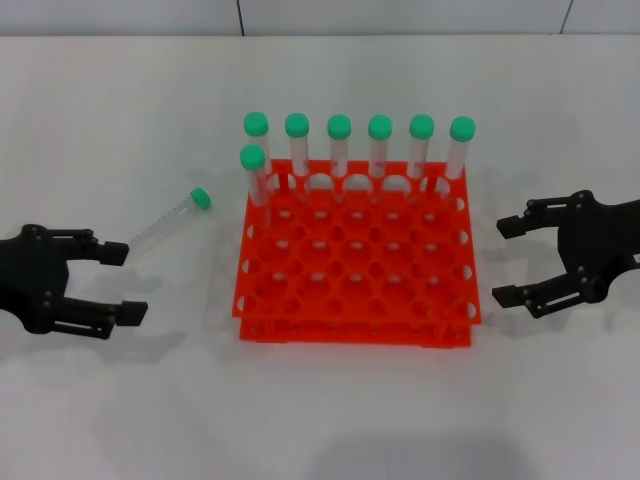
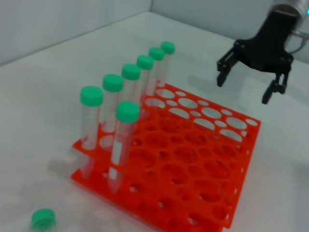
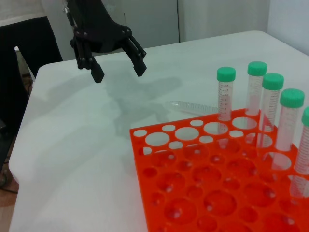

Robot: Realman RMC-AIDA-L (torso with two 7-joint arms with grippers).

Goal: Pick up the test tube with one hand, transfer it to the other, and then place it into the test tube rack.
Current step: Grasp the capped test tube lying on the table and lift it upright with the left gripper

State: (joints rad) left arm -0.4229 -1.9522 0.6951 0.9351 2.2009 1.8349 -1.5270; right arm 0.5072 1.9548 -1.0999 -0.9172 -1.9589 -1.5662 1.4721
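Lying loose left of the test tube rack (image 1: 355,255), the test tube (image 1: 168,221) nears the left gripper (image 1: 118,283)'s wide fingers.

Was a white table (image 1: 120,420) with a rounded corner. Had pale panelled wall (image 1: 400,15) behind, seams visible. Stood evenly lit, soft shadows.

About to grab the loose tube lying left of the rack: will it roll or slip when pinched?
The test tube lies flat on the smooth table, so a nudge probably rolls it. Its clear round wall looks slick, and it looks empty, hence light. The open left claw should close squarely across it.
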